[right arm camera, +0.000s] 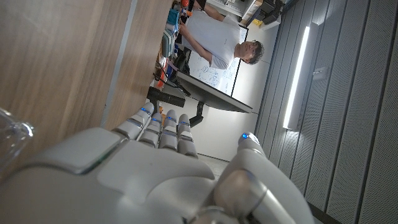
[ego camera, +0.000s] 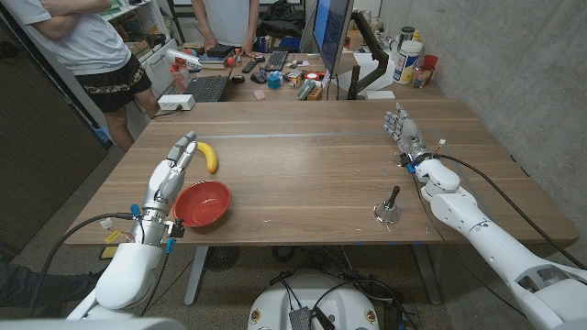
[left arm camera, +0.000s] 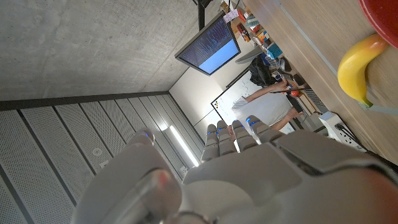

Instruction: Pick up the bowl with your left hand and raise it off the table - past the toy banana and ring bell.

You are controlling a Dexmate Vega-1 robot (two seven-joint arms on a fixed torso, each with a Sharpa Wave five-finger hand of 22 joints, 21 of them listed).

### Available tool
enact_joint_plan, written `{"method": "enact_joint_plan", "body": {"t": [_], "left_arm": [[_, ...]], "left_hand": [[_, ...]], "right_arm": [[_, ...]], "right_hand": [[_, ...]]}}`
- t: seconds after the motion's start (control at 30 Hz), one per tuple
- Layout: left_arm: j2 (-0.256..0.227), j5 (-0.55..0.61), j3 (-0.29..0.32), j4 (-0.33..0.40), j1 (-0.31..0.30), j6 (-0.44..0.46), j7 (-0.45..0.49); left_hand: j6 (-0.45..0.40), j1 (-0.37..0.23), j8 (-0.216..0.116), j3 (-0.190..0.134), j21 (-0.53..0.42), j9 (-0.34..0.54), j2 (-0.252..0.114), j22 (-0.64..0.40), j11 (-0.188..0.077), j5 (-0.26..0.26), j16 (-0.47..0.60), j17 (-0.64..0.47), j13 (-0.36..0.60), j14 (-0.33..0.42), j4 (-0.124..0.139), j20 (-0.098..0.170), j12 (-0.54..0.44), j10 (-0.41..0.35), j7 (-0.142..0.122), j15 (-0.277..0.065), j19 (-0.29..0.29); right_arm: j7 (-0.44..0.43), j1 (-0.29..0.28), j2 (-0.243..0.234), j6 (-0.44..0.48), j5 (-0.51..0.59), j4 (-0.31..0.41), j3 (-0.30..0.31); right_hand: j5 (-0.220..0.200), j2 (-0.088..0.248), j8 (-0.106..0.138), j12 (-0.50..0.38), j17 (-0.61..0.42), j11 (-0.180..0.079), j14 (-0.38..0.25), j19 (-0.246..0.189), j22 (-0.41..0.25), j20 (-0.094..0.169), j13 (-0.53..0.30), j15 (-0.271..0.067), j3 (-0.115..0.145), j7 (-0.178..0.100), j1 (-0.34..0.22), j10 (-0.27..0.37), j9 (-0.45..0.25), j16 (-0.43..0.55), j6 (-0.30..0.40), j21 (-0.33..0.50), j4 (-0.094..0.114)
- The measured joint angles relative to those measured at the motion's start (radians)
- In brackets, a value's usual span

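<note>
Red bowl [ego camera: 203,203] just beside left hand [ego camera: 171,174], seemingly untouched; fingers straight, holding nothing.

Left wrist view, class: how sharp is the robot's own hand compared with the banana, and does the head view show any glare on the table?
Left wrist view: the left hand is close and soft-focused, the banana crisper. Head view: a strip of grey tape, not glare, crosses the table behind the bowl.
</note>
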State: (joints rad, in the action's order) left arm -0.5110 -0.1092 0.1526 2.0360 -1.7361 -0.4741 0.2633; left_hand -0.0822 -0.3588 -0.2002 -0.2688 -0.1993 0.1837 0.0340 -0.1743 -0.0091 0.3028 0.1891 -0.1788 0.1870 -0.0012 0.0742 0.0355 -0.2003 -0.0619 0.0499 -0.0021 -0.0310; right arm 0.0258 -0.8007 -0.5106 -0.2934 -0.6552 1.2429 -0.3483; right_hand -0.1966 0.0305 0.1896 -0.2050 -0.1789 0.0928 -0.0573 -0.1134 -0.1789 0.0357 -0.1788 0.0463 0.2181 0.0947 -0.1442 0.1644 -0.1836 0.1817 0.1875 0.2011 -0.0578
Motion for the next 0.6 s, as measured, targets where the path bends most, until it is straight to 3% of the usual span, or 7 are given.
{"method": "enact_joint_plan", "body": {"t": [0.6], "left_arm": [[0.008, 0.05, 0.043, 0.058, -0.05, 0.075, -0.015]], "left_hand": [[0.0, -0.012, 0.0, -0.004, 0.0, 0.0, 0.004, 0.0, 0.0, -0.004, 0.0, 0.0, 0.002, 0.0, -0.004, 0.0, 0.0, 0.0, 0.0, 0.0, 0.0]], "right_arm": [[-0.005, -0.005, 0.003, -0.011, -0.002, -0.003, 0.003]], "right_hand": [[0.0, 0.0, 0.0, 0.0, 0.0, 0.0, 0.0, 0.0, 0.0, 0.0, 0.0, 0.0, 0.0, 0.0, 0.0, 0.0, 0.0, 0.0, 0.0, 0.0, 0.0]]}}
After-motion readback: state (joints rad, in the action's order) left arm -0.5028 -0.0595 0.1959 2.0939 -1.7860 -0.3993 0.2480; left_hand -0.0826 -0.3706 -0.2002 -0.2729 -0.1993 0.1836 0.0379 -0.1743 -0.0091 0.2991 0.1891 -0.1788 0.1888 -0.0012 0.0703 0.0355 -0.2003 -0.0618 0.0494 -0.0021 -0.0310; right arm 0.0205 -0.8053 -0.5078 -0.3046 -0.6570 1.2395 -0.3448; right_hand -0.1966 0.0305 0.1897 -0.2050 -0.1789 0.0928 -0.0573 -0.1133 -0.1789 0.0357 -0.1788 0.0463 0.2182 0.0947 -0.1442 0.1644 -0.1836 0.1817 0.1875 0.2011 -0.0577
